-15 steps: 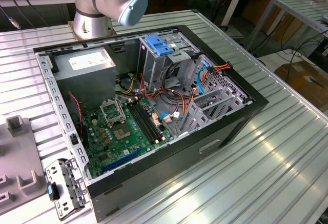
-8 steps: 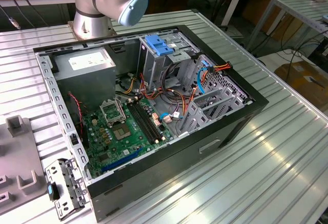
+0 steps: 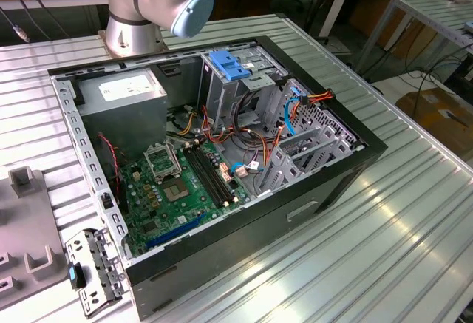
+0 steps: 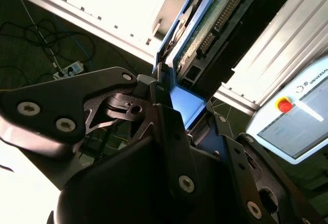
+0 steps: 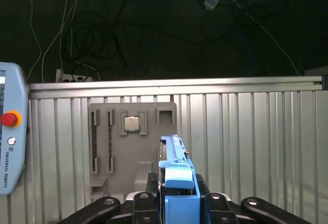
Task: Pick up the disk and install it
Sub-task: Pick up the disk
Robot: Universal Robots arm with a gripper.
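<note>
First wrist view: my black gripper (image 5: pixel 179 206) pinches the disk (image 5: pixel 177 170) edge-on by its blue plastic rails, over the ribbed aluminium table (image 5: pixel 246 131). Its green circuit-board face seems exposed.

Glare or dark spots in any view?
Exterior view: bright glare streaks on the ribbed table, computer case interior evenly lit. Second wrist view: table washed out white. First wrist view: floor beyond the table near black, the disk evenly lit.
</note>
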